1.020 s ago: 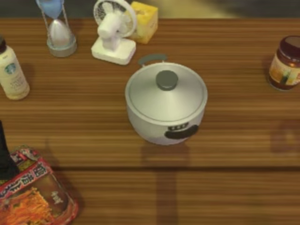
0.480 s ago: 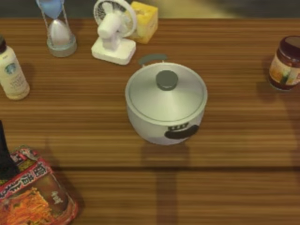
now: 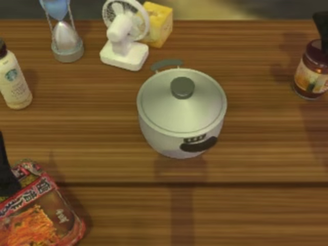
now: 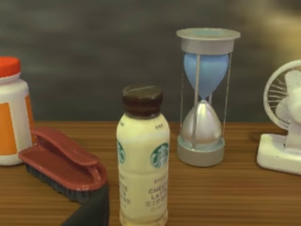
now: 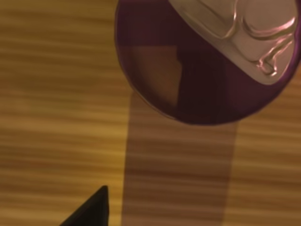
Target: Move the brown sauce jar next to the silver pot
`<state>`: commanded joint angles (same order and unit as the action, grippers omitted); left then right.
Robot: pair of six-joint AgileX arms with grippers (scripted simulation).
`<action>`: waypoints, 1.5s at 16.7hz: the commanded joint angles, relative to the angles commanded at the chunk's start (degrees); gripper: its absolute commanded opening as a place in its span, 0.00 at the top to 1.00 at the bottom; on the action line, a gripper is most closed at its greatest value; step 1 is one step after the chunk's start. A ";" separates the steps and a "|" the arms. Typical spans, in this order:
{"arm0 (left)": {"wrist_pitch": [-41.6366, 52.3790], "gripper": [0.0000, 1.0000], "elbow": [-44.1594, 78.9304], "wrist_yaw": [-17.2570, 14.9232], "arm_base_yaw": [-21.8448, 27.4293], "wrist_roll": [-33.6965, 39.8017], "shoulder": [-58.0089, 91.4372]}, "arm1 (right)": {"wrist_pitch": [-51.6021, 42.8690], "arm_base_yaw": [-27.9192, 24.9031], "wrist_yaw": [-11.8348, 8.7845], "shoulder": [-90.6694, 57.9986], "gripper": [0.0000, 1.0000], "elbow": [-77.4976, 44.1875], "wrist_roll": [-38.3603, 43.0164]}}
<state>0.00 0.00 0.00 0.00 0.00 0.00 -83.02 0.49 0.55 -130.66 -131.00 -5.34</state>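
While the large round matte silver-grey pot [image 3: 181, 113] with domed lid and grey knob sits at centre frame on the striped wooden counter [image 3: 246, 154], the small glass jar of dark red-brown sauce w/ yellow-orange label [image 3: 311, 69] stands at the far right edge, upper part of the top view, well apart from the pot. A dark bit of the right arm [image 3: 321, 23] shows at the top-right corner just above the jar; its fingers aren't visible there, so can't tell if released or clenched. Right wrist view looks down on the jar's dark brown lid [image 5: 197, 80] close up, with one dark fingertip [image 5: 91, 209] in the lower corner. The left arm [image 3: 6, 169] is parked at the left edge, lower half, next to a red instant-noodle packet [image 3: 38, 215] in the bottom-left corner; its fingers' state can't be told either. Along the top edge: blue-and-silver hourglass [image 3: 62, 31], white desk fan [image 3: 124, 33], yellow box [image 3: 158, 23]. Cream bottle w/ green logo [image 3: 12, 77] stands at left edge, upper half. Left wrist view also shows a red scrub brush [image 4: 61, 165] and a white tub w/ orange lid [image 4: 11, 110].
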 joint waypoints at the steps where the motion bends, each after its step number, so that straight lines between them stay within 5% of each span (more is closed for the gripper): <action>1: 0.00 0.00 0.00 0.00 0.00 0.00 0.00 | -2.14 -0.19 -0.12 -4.20 0.00 -5.36 -0.31; 10: 0.00 0.00 0.00 0.00 0.00 0.00 0.00 | -10.55 -1.10 -0.77 -23.61 0.00 -32.53 -1.95; 18: 0.00 0.00 0.00 0.00 0.00 0.00 0.00 | -8.55 -0.93 -0.78 -22.87 0.00 -30.11 -2.03; 25: 0.00 0.00 0.00 0.00 0.00 0.00 0.00 | 4.83 -1.21 -0.84 -17.94 0.00 -11.11 -1.88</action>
<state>0.00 0.00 0.00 0.00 0.00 0.00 -78.18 -0.72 -0.29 -148.60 -142.12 -7.22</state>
